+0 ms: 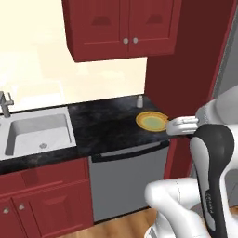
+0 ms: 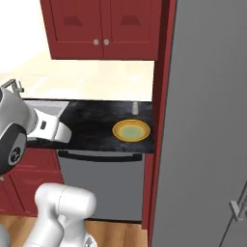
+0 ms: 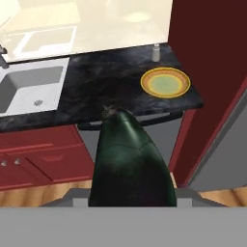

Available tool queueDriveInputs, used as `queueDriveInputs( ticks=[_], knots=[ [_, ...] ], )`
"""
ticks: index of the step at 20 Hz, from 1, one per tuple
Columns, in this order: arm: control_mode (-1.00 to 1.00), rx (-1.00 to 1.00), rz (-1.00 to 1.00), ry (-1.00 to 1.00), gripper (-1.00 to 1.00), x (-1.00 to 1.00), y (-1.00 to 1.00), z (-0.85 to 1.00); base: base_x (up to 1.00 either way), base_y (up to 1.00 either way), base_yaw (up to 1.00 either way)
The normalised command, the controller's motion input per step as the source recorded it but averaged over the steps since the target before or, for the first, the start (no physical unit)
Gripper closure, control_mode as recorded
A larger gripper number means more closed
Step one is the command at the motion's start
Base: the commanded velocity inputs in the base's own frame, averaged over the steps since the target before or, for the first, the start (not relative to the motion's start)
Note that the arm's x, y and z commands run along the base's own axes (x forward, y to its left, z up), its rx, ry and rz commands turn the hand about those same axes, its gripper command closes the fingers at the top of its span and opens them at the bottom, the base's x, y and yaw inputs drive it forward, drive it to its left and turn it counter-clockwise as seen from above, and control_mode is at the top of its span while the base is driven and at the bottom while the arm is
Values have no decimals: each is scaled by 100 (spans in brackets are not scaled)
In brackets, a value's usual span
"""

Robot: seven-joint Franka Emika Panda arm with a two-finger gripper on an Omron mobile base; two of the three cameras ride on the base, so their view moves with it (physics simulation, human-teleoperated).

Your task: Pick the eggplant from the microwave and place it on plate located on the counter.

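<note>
In the left base view, the counter [image 1: 107, 125] runs across the middle of the frame, black and speckled, over dark red cabinets. The plate [image 1: 152, 121] lies at the right end of the counter, with its yellow-orange rim and pale green centre bare. Just behind the plate stands a small grey shaker [image 1: 139, 101]. The pale sink [image 1: 39, 132] is at the left of the frame, with a grey tap [image 1: 5, 104] at its upper left corner. The white arm [image 1: 211, 153] rises at the lower right, and one white part of it reaches the right edge of the plate in the picture.

In the right base view, the plate [image 2: 131, 130] is a little right of centre, near the right end of the counter [image 2: 91, 125], and the shaker [image 2: 135, 108] is just above it. A tall grey panel [image 2: 207, 120] takes the right side of the frame.

In the hand view, the eggplant [image 3: 129, 161] is large and dark at the bottom centre, with its stem end pointing up toward the counter [image 3: 106, 82]. It hides the fingertips, so I cannot tell surely how the claw stands, though the eggplant sits where the fingers are. The plate [image 3: 165, 82] is in the upper right, well apart from the eggplant, and the sink [image 3: 31, 89] is at the left.
</note>
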Motion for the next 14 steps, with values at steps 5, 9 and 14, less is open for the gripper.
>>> queueDriveInputs(
  ticks=[5, 9, 14],
  knots=[
    [100, 0, 0, 0, 100, 0, 0, 0, 80, -8, 0],
    [100, 0, 0, 0, 100, 0, 0, 0, 56, -26, 0],
    [-100, 0, 0, 2, 100, 0, -5, -5, 5, -23, 0]
  ],
)
